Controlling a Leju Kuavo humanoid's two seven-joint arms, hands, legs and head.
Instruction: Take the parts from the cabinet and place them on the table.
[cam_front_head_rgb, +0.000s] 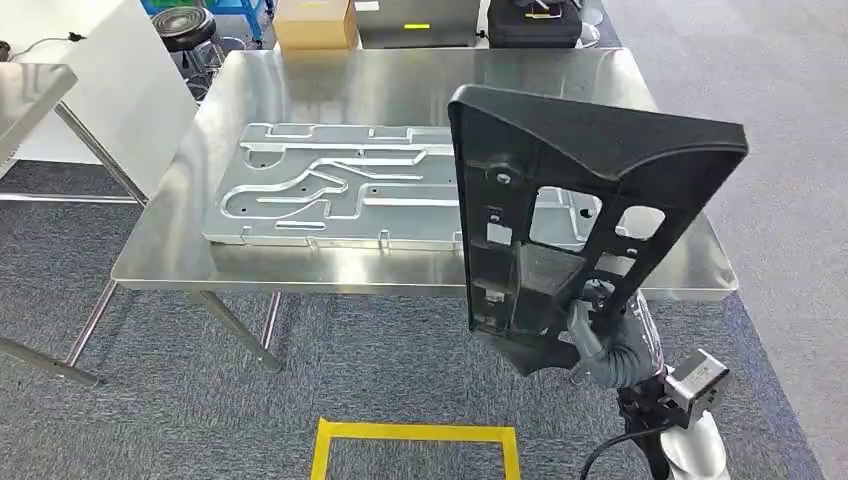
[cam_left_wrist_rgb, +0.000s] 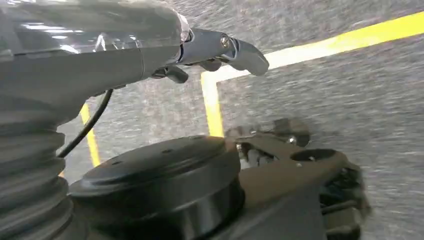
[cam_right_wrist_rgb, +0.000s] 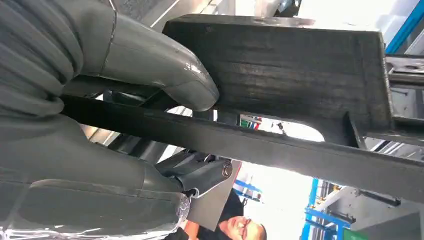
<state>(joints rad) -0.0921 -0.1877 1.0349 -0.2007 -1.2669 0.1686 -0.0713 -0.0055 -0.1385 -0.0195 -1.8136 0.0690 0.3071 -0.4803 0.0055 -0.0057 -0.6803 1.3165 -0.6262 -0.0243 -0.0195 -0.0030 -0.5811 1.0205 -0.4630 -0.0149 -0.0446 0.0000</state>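
A yellow floor marking (cam_front_head_rgb: 415, 445) is seen on the grey carpet at the near edge of the head view. Beside it, the right hand (cam_front_head_rgb: 600, 335) is seen gripping the lower end of a black part (cam_front_head_rgb: 560, 215), which is held upright and clear of the table (cam_front_head_rgb: 400, 85), in front of its near right corner. In the right wrist view, detail is given that the head view lacks: the thumb (cam_right_wrist_rgb: 170, 75) is pressed against a flat black face of the part (cam_right_wrist_rgb: 295, 70), and the fingers (cam_right_wrist_rgb: 200, 175) are wrapped under one of its bars. A person (cam_right_wrist_rgb: 235, 230) is partly visible past the part there. The left hand (cam_left_wrist_rgb: 220, 52) is recorded in the left wrist view alone, above the carpet and yellow marking, with fingers spread open and nothing held. On the table, a metal plate (cam_front_head_rgb: 340, 185) lies flat, near the front edge. Beyond the far edge, a box (cam_front_head_rgb: 315, 22) and a black case (cam_front_head_rgb: 533, 22) are noted.
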